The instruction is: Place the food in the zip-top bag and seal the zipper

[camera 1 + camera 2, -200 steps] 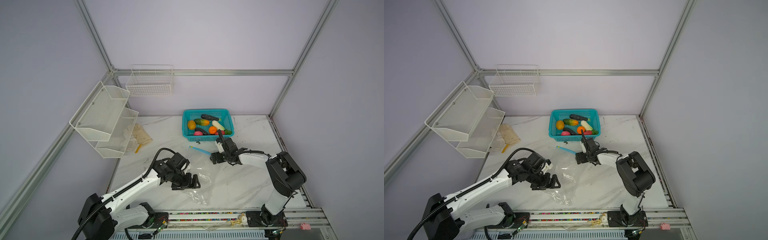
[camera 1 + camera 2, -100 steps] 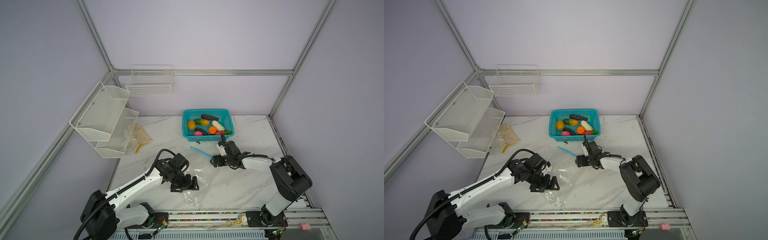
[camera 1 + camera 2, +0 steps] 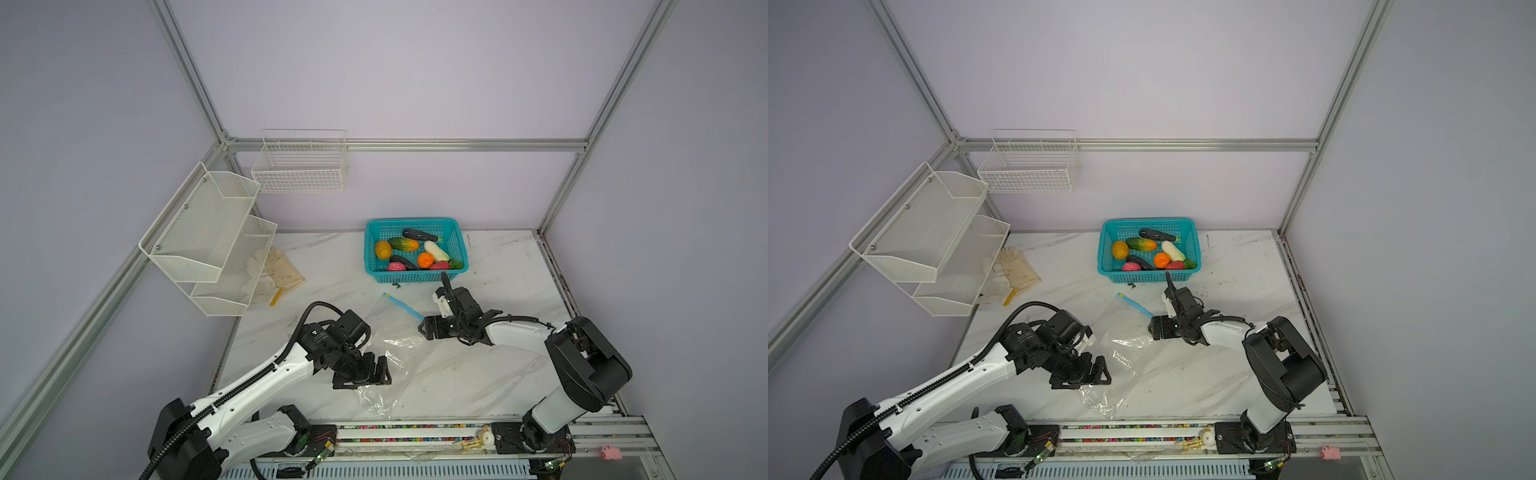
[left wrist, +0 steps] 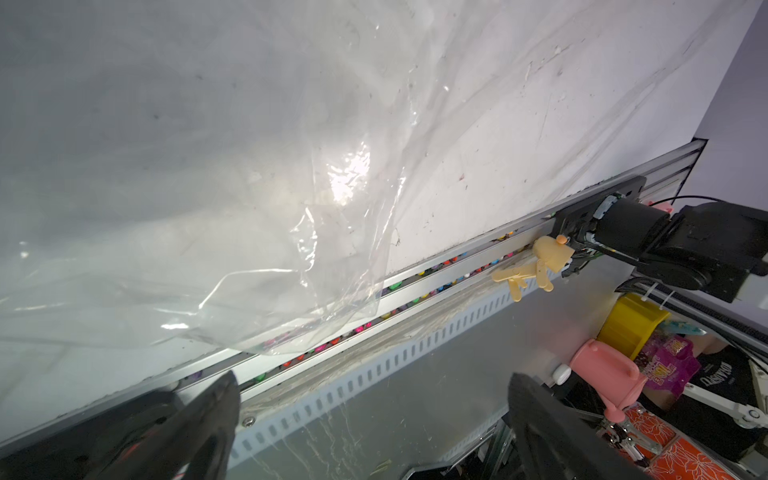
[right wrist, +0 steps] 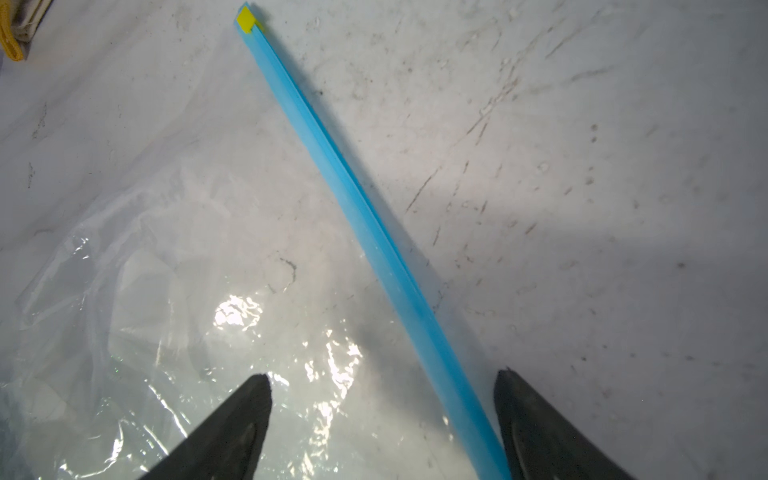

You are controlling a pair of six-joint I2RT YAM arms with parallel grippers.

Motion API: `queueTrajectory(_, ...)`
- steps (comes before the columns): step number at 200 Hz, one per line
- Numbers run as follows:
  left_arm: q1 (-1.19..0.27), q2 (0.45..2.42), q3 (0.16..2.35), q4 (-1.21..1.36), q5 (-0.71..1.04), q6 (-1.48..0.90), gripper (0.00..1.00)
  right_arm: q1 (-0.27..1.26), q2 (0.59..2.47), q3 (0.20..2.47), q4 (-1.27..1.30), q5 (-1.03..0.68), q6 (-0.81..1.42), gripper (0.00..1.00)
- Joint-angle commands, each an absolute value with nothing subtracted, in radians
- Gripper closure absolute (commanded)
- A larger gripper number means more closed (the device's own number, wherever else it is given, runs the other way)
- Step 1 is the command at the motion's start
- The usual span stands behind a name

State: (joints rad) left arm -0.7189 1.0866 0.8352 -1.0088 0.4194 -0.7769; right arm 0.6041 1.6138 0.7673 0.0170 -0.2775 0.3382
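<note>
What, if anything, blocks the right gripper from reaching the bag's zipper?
Nothing visible, so probably yes: the right gripper is open and the zipper lies bare, running between its jaws.

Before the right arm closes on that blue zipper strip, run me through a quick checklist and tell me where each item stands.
1. Right gripper open: ok, its fingers stand apart.
2. Zipper between those fingers: ok, the strip runs between them, close to one finger.
3. Left gripper open and empty: ok.
4. Zip-top bag flat on the table: ok, though crinkled.
5. Bag mouth open: cannot tell; the strip looks flat.
6. Food in the bag: not ok, all of it lies in the teal basket.
</note>
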Motion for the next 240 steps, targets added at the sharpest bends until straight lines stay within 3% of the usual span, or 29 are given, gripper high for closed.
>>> queueTrajectory(1,-0.698,1.108,0.81,-0.937,0.393,-0.777,0.0,0.629,1.59,0.755,0.022,-0.286,0.369,0.13)
queueTrajectory(82,-0.548,1.246,0.821,-0.938,0.384,-0.66,0.0,0.702,1.504,0.714,-0.008,-0.293,0.427,0.13)
queueTrajectory(135,-0.445,1.335,0.796,-0.787,0.378,-0.698,0.0,0.738,1.499,0.689,0.007,-0.317,0.454,0.14)
queueTrajectory(240,-0.396,1.593,0.865,-0.625,0.359,-0.675,0.03,0.772,1.383,0.626,-0.01,-0.376,0.511,0.14)
